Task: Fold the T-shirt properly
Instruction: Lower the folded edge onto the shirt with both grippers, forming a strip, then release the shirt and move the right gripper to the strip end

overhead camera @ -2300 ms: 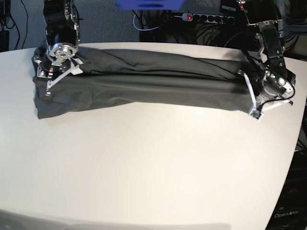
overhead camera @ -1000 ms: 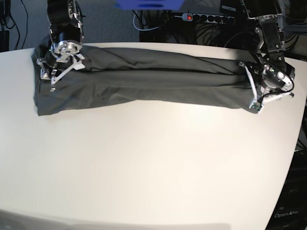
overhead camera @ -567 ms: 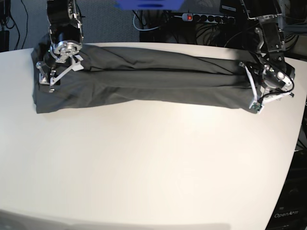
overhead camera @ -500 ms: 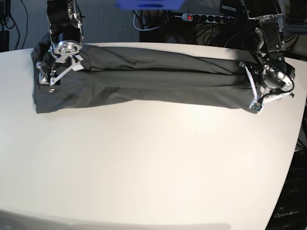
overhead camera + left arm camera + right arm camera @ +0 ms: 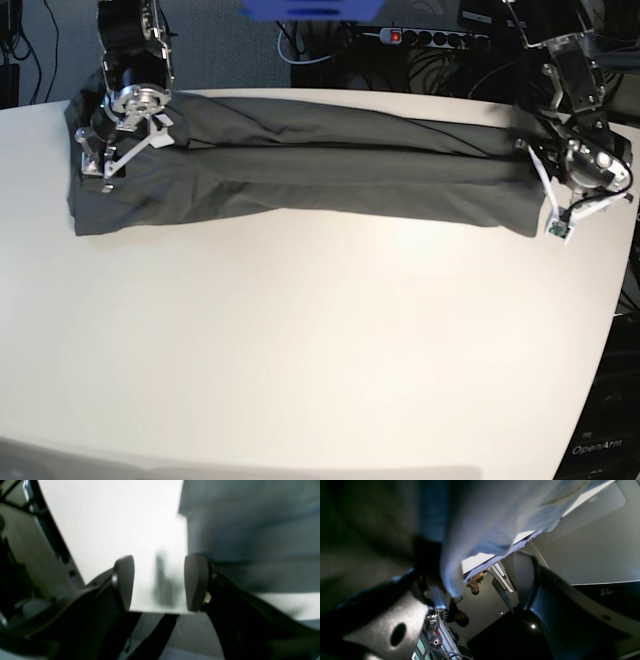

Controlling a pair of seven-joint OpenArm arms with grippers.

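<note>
The dark charcoal T-shirt (image 5: 320, 170) lies folded into a long band across the far side of the white table (image 5: 300, 350). My left gripper (image 5: 552, 205) is at the shirt's right end. In the left wrist view this gripper (image 5: 160, 582) is open and empty over bare table, with the shirt's edge (image 5: 250, 530) beside one finger. My right gripper (image 5: 110, 150) rests on the shirt's left end. In the right wrist view its jaws (image 5: 477, 577) stand apart, and raised cloth (image 5: 495, 517) drapes against one finger.
A power strip (image 5: 430, 37) and cables lie behind the table's far edge. A blue object (image 5: 310, 8) shows at the top. The table's curved right edge (image 5: 612, 300) runs close to my left gripper.
My left gripper has slid right, off the shirt's right end. Earlier, my right gripper moved toward the far edge, and the shirt's left end shifted back with it; it has held still since.
</note>
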